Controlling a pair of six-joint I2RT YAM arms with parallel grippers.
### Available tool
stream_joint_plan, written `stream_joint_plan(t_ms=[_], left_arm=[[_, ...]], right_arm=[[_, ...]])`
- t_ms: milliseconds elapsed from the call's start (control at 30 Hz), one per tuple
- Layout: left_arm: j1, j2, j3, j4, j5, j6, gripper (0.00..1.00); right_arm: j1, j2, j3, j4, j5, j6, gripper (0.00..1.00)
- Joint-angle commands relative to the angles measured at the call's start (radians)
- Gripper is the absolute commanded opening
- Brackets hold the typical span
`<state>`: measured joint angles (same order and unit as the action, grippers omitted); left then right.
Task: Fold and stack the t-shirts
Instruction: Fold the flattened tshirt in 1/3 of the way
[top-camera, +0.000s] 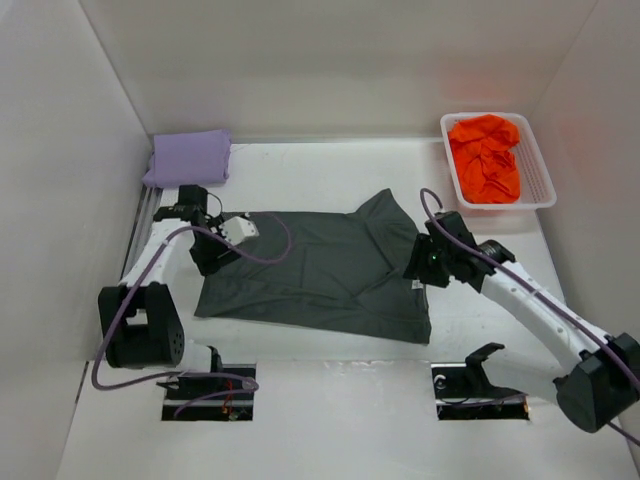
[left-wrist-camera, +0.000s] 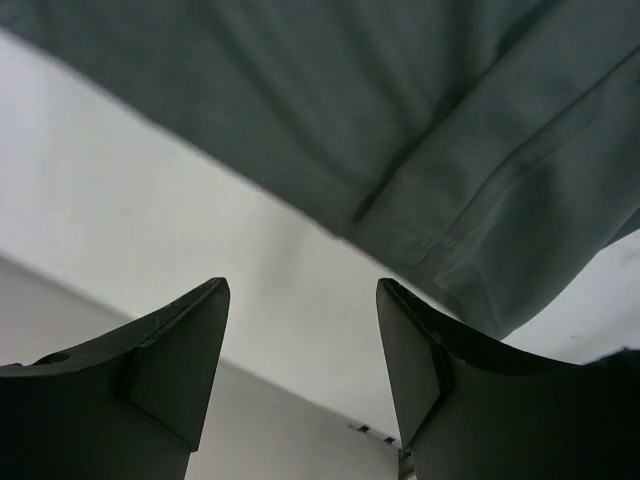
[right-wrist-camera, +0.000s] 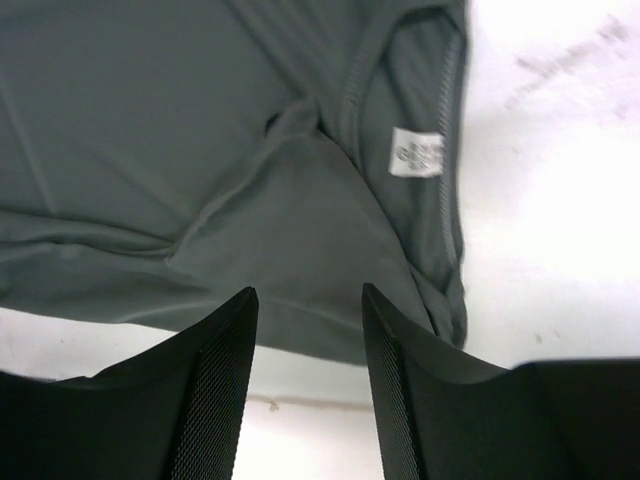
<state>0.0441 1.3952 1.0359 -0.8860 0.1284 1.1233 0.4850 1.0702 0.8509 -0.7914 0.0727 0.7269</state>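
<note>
The dark grey t-shirt (top-camera: 320, 265) lies spread on the table, its right part folded over. It fills the top of the left wrist view (left-wrist-camera: 400, 130) and the right wrist view (right-wrist-camera: 200, 150), where its white neck label (right-wrist-camera: 415, 153) shows. My left gripper (top-camera: 212, 262) is open and empty at the shirt's left edge (left-wrist-camera: 302, 290). My right gripper (top-camera: 412, 268) is open and empty over the shirt's right edge (right-wrist-camera: 308, 292). The lavender t-shirt (top-camera: 188, 157) lies folded at the back left. The orange t-shirt (top-camera: 487, 157) is bunched in the basket.
The white mesh basket (top-camera: 541, 177) stands at the back right. White walls enclose the table on three sides. A metal rail (top-camera: 141, 215) runs along the left wall. Two dark recesses (top-camera: 208, 395) sit at the near edge by the arm bases.
</note>
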Motion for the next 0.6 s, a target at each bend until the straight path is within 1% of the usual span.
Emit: stream_joint_plan(t_ms=[0, 233, 333, 400, 467, 500, 567], left_arm=[[-0.032, 0.053, -0.029, -0.013, 0.093, -0.005, 0.59], [-0.045, 0.206, -0.037, 0.105, 0.030, -0.057, 0.59], [-0.034, 0.258, -0.036, 0.127, 0.007, -0.072, 0.56], [-0.033, 0.274, -0.031, 0.119, 0.008, -0.083, 0.51], [-0.037, 0.275, -0.034, 0.113, 0.013, -0.089, 0.39], [-0.039, 0.272, -0.039, 0.111, 0.014, -0.091, 0.32], [-0.039, 0.258, -0.045, 0.113, 0.014, -0.092, 0.22]], right_arm=[[-0.015, 0.043, 0.013, 0.173, -0.068, -0.099, 0.51], [-0.013, 0.203, 0.013, 0.280, -0.100, -0.145, 0.53], [-0.015, 0.269, 0.016, 0.325, -0.100, -0.164, 0.56], [-0.030, 0.310, 0.017, 0.354, -0.097, -0.175, 0.59], [-0.046, 0.352, 0.023, 0.377, -0.102, -0.182, 0.59], [-0.046, 0.370, 0.027, 0.383, -0.105, -0.184, 0.59], [-0.040, 0.404, 0.031, 0.386, -0.113, -0.184, 0.56]])
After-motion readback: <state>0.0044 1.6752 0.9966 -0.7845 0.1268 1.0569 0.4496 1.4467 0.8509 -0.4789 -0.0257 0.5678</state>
